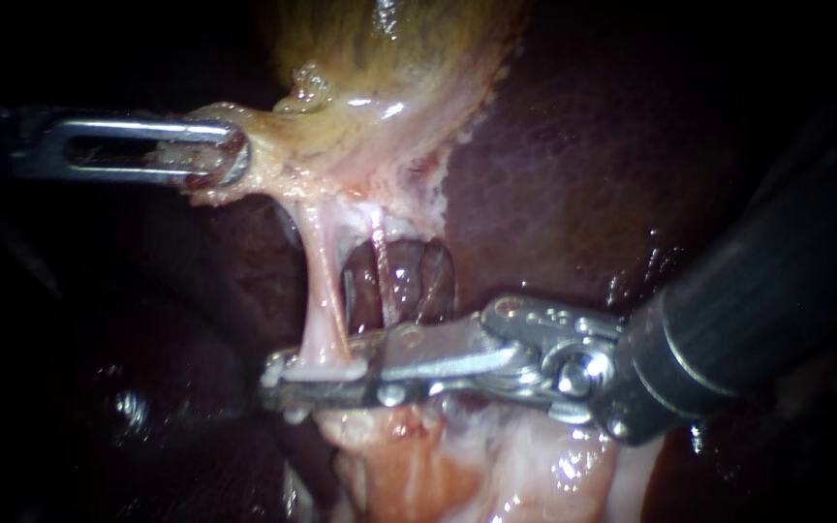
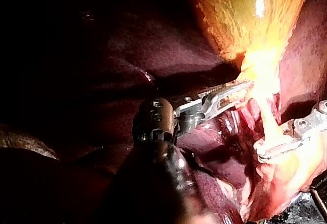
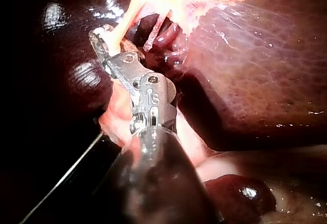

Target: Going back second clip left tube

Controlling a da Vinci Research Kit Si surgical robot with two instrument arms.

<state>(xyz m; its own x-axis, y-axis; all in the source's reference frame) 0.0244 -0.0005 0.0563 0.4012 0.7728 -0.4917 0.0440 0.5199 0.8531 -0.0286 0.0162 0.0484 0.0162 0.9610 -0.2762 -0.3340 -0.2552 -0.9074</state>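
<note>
My left instrument [image 1: 220, 155] comes in from the left, its slotted jaws shut on the pale neck tissue of the yellow gallbladder [image 1: 389, 68], holding it taut. From there the pale left tube [image 1: 322, 291] runs down into the jaws of my right instrument [image 1: 273, 381]. Those jaws lie close together, shut on the tube's lower end. A whitish clip [image 1: 326, 370] lies across the tube between them. The thin reddish right tube [image 1: 381, 266] stands just beside it, free of the jaws. The right wrist view shows the same jaws [image 3: 104, 40] on the left tube [image 3: 127, 14].
Dark red liver [image 1: 573, 174] surrounds the field on both sides. Pale, wet fatty tissue [image 1: 496, 465] lies below my right instrument's jaws. Its thick dark shaft [image 1: 767, 291] fills the right of the endoscope view. A dark window [image 1: 409, 281] opens behind the tubes.
</note>
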